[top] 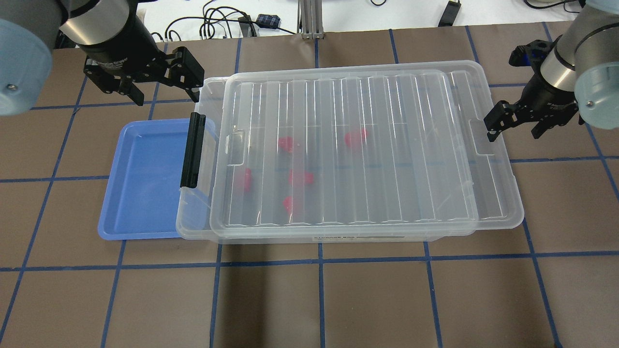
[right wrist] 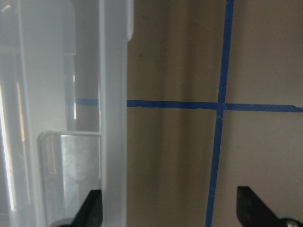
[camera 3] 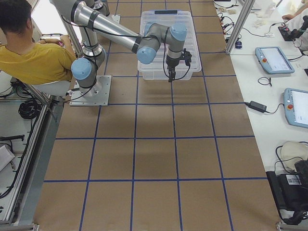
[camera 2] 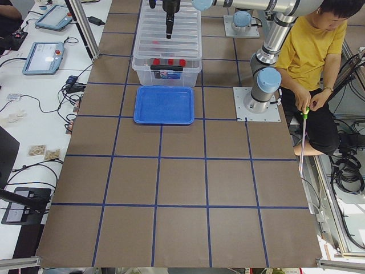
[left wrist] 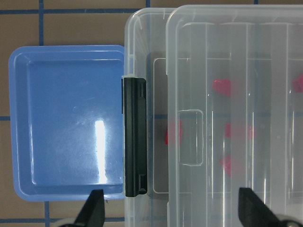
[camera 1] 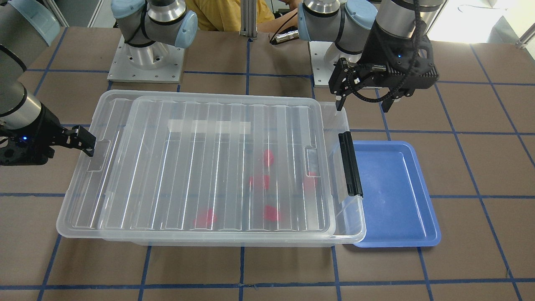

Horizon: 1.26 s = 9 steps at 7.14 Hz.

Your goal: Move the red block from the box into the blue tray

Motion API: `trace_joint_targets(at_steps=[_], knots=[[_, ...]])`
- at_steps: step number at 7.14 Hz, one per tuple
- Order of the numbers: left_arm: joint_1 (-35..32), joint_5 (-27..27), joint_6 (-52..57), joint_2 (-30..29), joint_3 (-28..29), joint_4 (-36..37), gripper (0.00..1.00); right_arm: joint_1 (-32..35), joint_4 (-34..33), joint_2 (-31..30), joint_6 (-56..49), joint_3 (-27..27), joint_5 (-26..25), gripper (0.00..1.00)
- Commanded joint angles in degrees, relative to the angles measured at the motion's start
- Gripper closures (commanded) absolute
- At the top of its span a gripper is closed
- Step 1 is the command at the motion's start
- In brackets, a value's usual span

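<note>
While the red block (top: 355, 137) is lying inside the box (top: 503, 208) under its lid (top: 411, 159), your left tool (top: 167, 94) and right tool (top: 513, 131) are hanging wide apart (nothing held). Try gripping both lid ends and lifting evenly, away from the blue tray (top: 140, 183).

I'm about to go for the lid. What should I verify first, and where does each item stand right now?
1. Is the left gripper open and empty: ok.
2. Is the right gripper open and empty: ok.
3. Is the lid off the box: not ok. It lies on top, offset toward the robot's right.
4. Is the black latch free of the lid: ok. The lid's edge sits clear of it.
5. Are the red blocks reachable: not ok. All five show under the lid.
6. Is the blue tray empty: ok, though the box's rim hides one edge.
</note>
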Motion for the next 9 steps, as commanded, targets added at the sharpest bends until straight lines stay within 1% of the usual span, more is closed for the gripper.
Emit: trace_joint_targets(at_steps=[1, 3, 5, 8, 9], knots=[[-0.1, -0.1, 0.0, 0.3, -0.1, 0.0, 0.0, -1.1, -0.1, 0.7, -0.4, -0.4, -0.2, 0.0], [-0.2, 0.3, -1.0, 0.9, -2.0, 0.1, 0.0, -2.9, -0.6, 0.8, -3.1, -0.5, -0.2, 0.0], [-1.1, 0.0, -0.8, -0.7, -1.5, 1.9, 0.0, -5.4, -0.9, 0.9, -5.9, -0.5, -0.2, 0.0], [-1.9, 1.0, -0.2, -0.7, -2.3, 1.0, 0.0, -6.3, -0.9, 0.9, -6.8, -0.5, -0.2, 0.0], [-2.0, 1.0, -0.1, -0.7, -2.1, 1.9, 0.0, -6.7, -0.9, 0.9, -6.8, -0.6, -0.3, 0.0]])
